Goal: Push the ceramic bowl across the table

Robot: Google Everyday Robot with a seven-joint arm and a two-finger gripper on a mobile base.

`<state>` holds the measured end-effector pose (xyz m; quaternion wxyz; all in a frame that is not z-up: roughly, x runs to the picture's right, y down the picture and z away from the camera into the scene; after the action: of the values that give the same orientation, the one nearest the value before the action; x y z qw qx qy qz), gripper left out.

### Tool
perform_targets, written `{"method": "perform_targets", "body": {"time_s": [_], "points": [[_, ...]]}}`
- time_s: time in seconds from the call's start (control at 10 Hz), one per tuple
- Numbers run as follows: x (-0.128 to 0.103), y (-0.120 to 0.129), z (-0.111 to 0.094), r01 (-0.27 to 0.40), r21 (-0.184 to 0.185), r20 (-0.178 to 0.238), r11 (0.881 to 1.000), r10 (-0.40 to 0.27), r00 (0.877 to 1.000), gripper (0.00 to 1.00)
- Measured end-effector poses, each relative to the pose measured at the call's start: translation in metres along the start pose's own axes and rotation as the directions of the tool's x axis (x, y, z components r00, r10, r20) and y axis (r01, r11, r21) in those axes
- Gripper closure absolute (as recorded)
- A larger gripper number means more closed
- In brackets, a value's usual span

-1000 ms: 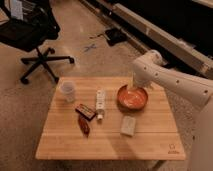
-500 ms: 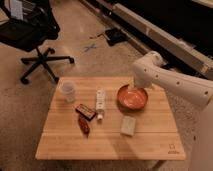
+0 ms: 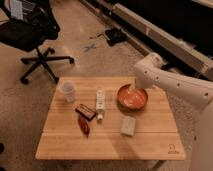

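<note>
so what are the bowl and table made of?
The bowl looks like glazed ceramic: glossy orange-red inside. The table looks like light wood, maybe bamboo: plank seams, matte. The gripper is well above the bowl.

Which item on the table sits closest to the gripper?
The orange-red ceramic bowl: the gripper is well above it, while the white cup and pale block lie well away.
</note>
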<state>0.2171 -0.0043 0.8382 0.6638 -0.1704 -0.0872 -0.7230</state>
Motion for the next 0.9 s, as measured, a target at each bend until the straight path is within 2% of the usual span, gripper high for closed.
{"method": "perform_targets", "body": {"time_s": [0.5,0.9], "points": [[0.004,0.010,0.007,0.029,-0.021,-0.015,0.999,-0.029,0.999,0.20],[0.011,0.009,0.015,0.055,-0.038,-0.027,0.998,-0.056,0.998,0.20]]}}
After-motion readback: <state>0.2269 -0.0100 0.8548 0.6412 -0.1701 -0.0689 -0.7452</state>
